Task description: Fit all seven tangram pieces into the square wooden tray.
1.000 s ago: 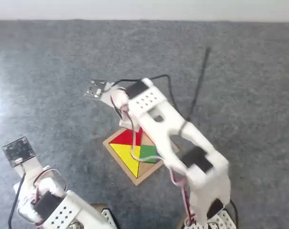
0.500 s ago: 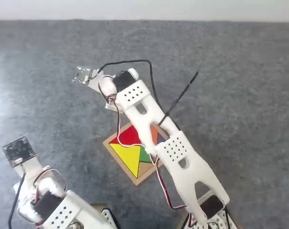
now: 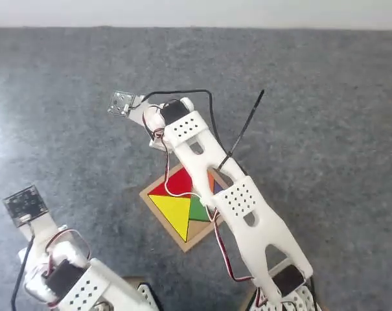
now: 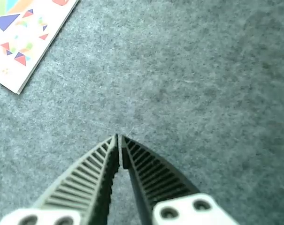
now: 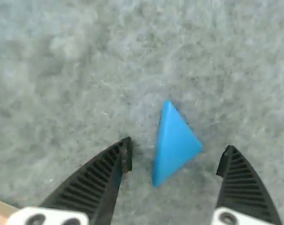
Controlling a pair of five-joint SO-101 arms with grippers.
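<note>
One blue triangle (image 5: 174,145) lies between the wide-spread, empty right jaws; left jaws closed, empty. Right arm (image 3: 247,207) has stretched farther out.

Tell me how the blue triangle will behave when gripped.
The blue triangle looks stiff and flat, so it probably won't bend. Its slanted edges may make it twist in the open right pincer. Lying flat on the fuzzy mat, it likely won't roll.

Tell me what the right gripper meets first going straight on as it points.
Probably the blue triangle, lying on the mat between the open jaws of the right gripper; depth unclear.
</note>
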